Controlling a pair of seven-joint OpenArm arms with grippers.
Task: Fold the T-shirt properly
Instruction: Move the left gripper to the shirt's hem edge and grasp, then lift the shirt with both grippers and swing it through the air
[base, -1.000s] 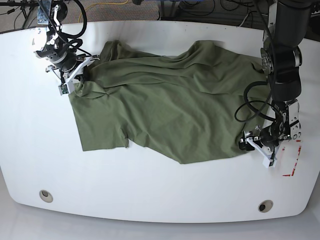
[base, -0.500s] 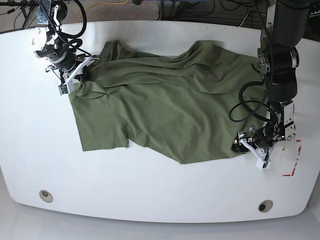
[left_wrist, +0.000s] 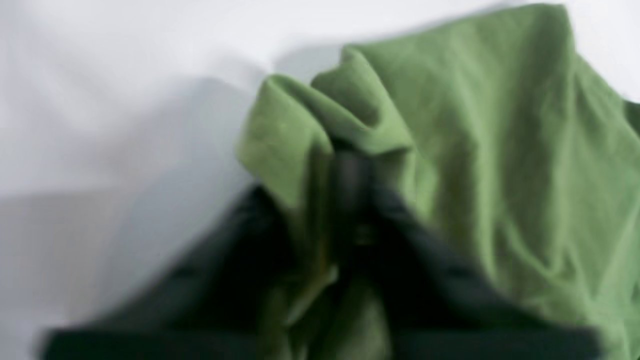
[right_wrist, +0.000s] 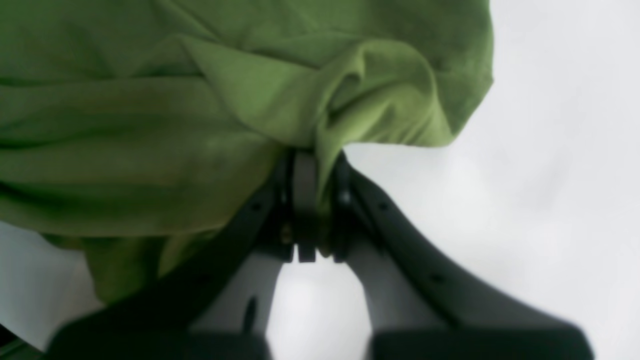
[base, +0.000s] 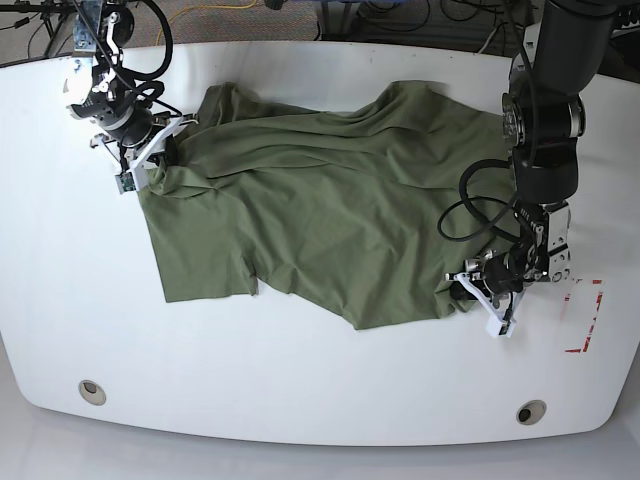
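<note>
The olive-green T-shirt (base: 320, 200) lies spread and wrinkled across the white table (base: 300, 380). My left gripper (base: 468, 296), on the base view's right, is closing on the shirt's lower right corner, where the cloth bunches up. In the left wrist view the cloth (left_wrist: 450, 125) is between the dark blurred fingers (left_wrist: 400, 220). My right gripper (base: 160, 150), on the base view's left, is shut on the shirt's upper left edge. In the right wrist view a fold of cloth (right_wrist: 350, 100) is clamped between the fingers (right_wrist: 305, 200).
Red tape marks (base: 590, 320) lie on the table at the right. Two round holes (base: 92, 390) (base: 531, 412) sit near the front edge. Cables (base: 420, 20) run behind the table's far edge.
My left gripper has moved leftward to the shirt's corner and is now closing on the cloth. The right gripper has stayed put.
</note>
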